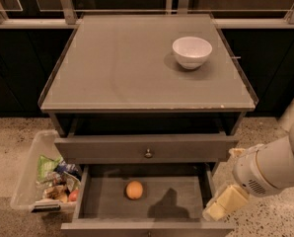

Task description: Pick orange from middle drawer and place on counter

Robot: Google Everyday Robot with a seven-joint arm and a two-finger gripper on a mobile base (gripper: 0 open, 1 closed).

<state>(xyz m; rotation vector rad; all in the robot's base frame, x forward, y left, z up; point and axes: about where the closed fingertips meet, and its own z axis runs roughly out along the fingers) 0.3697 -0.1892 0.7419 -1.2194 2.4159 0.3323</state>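
Note:
The orange (134,190) lies on the bare grey floor of the open middle drawer (105,205), a little left of its centre. My gripper (225,203) hangs at the drawer's right front corner, above its right wall, to the right of the orange and apart from it. It holds nothing that I can see. Its shadow falls on the drawer floor right of the orange. The counter (122,68) is the grey cabinet top above the drawers.
A white bowl (192,52) stands on the counter at the back right. The drawer above (148,153) is closed. A clear plastic bin (31,174) with snack packets and a small red fruit sits on the floor left of the drawer.

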